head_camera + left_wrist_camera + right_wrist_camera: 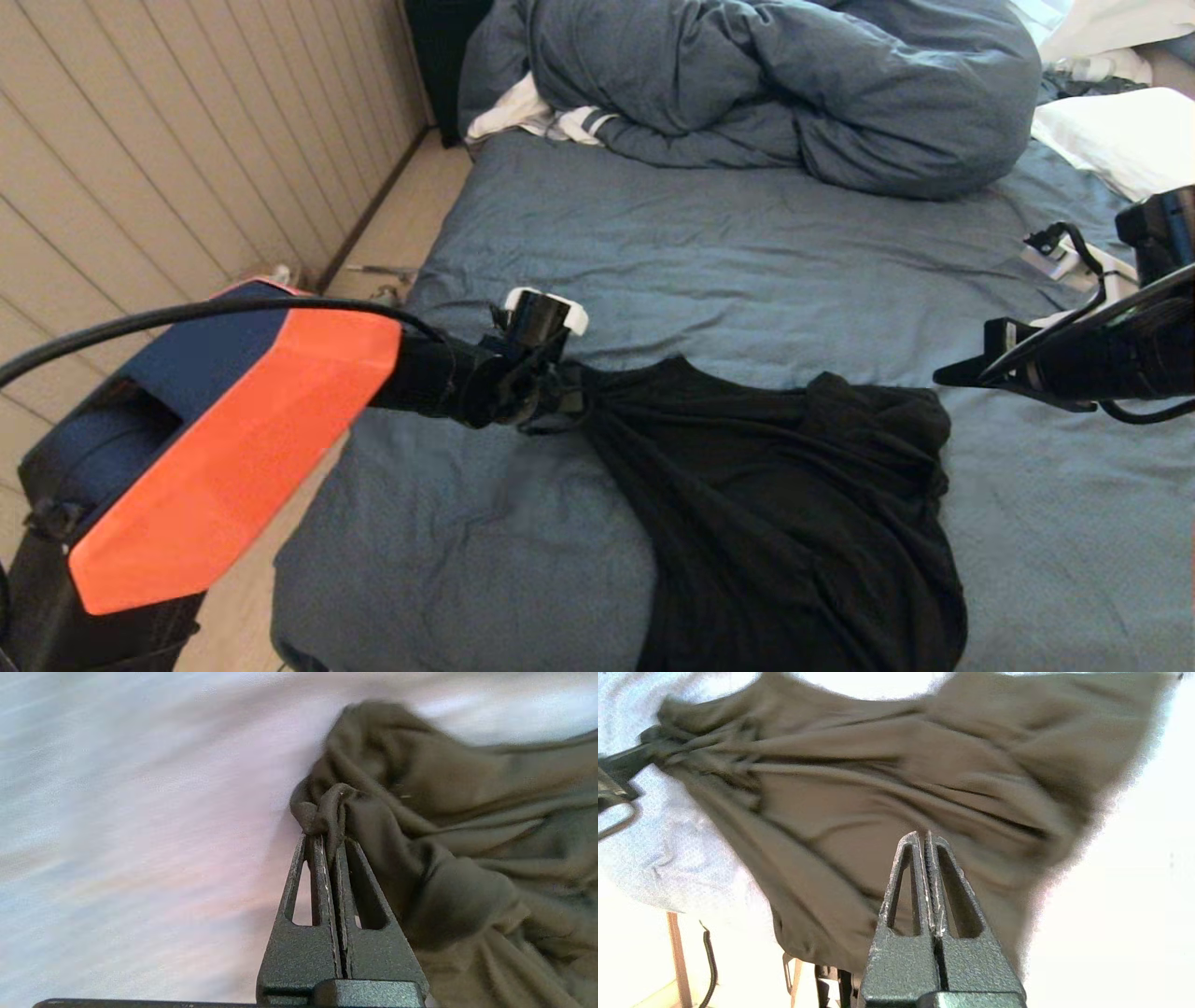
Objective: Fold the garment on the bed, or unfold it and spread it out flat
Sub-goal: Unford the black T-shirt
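The garment (794,504), a black T-shirt, lies bunched on the near part of the bed (747,261), and its near edge hangs over the bed's front. My left gripper (581,403) is at the shirt's left end, shut on a gathered fold of it. In the left wrist view the gripper (330,836) pinches a roll of the garment (444,826) between its tips. My right gripper (945,376) hovers just right of the shirt's far right corner, shut and empty. In the right wrist view this gripper (925,835) is above the garment (878,784), with nothing between its fingers.
A bunched blue-grey duvet (794,84) fills the far end of the bed, with a white striped cloth (541,117) at its left. White pillows (1120,140) lie far right. A small white camera mount with a cable (1055,257) is on my right arm. Floor (401,224) and a panelled wall lie left.
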Tool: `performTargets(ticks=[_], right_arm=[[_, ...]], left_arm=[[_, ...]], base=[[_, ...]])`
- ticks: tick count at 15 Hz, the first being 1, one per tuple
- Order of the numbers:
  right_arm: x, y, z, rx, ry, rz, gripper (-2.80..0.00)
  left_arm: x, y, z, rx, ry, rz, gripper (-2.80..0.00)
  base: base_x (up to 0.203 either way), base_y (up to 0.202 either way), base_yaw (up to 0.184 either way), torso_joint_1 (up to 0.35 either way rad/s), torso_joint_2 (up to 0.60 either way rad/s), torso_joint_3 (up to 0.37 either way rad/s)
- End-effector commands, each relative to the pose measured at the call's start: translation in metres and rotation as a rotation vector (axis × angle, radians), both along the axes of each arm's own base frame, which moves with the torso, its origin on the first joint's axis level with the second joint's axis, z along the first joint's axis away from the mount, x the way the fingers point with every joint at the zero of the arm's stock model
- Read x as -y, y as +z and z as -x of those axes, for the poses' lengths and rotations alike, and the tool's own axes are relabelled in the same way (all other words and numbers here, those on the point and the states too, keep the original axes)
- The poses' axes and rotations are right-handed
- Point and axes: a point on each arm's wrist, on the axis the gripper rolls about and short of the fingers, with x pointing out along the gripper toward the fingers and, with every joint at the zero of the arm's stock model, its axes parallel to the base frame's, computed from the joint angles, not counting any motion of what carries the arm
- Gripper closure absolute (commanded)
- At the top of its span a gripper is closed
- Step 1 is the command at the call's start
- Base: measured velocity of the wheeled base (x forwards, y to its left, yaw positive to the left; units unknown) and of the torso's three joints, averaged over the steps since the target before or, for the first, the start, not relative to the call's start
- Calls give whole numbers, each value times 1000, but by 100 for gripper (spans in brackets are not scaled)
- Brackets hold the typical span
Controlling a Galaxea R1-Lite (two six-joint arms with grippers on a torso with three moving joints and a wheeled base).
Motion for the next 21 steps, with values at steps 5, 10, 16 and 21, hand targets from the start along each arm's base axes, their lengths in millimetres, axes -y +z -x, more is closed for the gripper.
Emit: performTargets(ticks=[5,10,16,21], right_arm=[[-4,-4,-2,-15,18,-6,0],[-12,-3,-6,8,46,-5,0],[-12,-4,-6,6,48,-4,0],[-13,-8,-11,22,53,-6,0]], left_arm=[[-111,8,-10,29,167,-5,0],[-157,4,-19,12,232,1,0],[-154,2,-14,-3,188,-42,-280],[-147,7,28,-34,52,-100,-280]], base=[[0,0,0,0,0,0],[0,0,0,0,0,0],[0,0,0,0,0,0],[0,0,0,0,0,0]])
